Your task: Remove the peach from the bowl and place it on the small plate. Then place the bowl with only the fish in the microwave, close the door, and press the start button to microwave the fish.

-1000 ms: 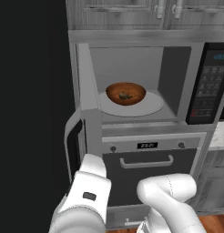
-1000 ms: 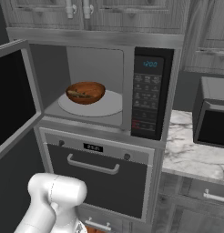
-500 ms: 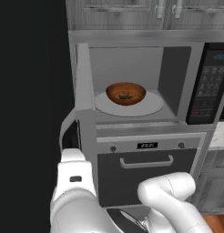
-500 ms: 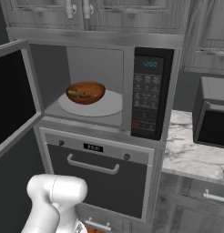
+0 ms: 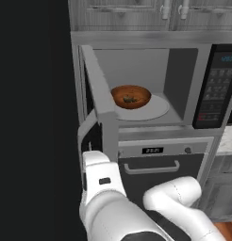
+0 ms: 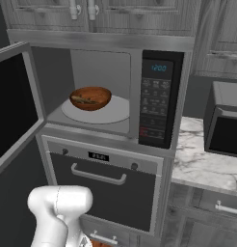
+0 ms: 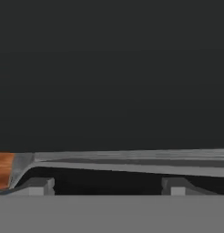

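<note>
Brown wooden bowl (image 5: pixel 131 96) sits inside the grey built-in microwave (image 6: pixel 115 87), on the round white turntable plate (image 6: pixel 113 112), with a dark fish-like piece lying in it; no peach is visible in the bowl, so the peach step reads as done, though the small plate itself is not in frame. Bowl placement reads as done too. Microwave door (image 5: pixel 96 113) stands open, swung out toward the robot; in the right base view it hangs wide at the left edge. White arm reaches up just behind the door's outer face in the left base view. Hand view: the two grey fingertips (image 7: pixel 41 185) stand well apart, jaws spread, nothing between them; a long grey edge, probably the door rim or handle (image 7: pixel 132 159), runs across just above the tips. Judgement: current step is closing the door, likely by pushing it. Left to do: door shut, then start button on the black control panel (image 6: pixel 158 99) to the right of the cavity.
</note>
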